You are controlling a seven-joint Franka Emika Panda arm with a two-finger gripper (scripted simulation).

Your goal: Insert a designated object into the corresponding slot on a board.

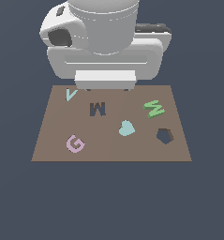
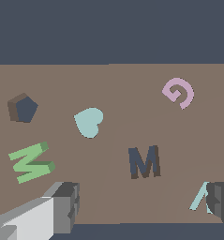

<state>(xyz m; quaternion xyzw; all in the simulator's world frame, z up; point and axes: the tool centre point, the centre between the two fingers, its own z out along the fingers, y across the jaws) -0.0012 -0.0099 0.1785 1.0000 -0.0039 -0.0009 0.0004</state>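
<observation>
The light-green M-shaped block (image 1: 154, 108) (image 2: 31, 162) lies flat on the brown board (image 1: 108, 151) (image 2: 108, 82), toward the exterior view's right. The dark M-shaped slot (image 1: 98, 108) (image 2: 144, 162) sits near the board's middle, and nothing is in it. My gripper (image 1: 107, 88) (image 2: 142, 206) hovers over the board's far edge, above and behind the slot. It is open, and nothing is between its fingers (image 2: 63, 205). In the exterior view the white hand hides most of the fingers. The green block is well apart from the gripper.
A pale teal heart (image 1: 126, 128) (image 2: 88, 122), a pink G (image 1: 75, 143) (image 2: 178, 92) and a pale teal V (image 1: 70, 94) (image 2: 199, 198) lie on the board. A dark pentagon cutout (image 1: 164, 136) (image 2: 23, 108) is near the green block. The arm's body looms over the far edge.
</observation>
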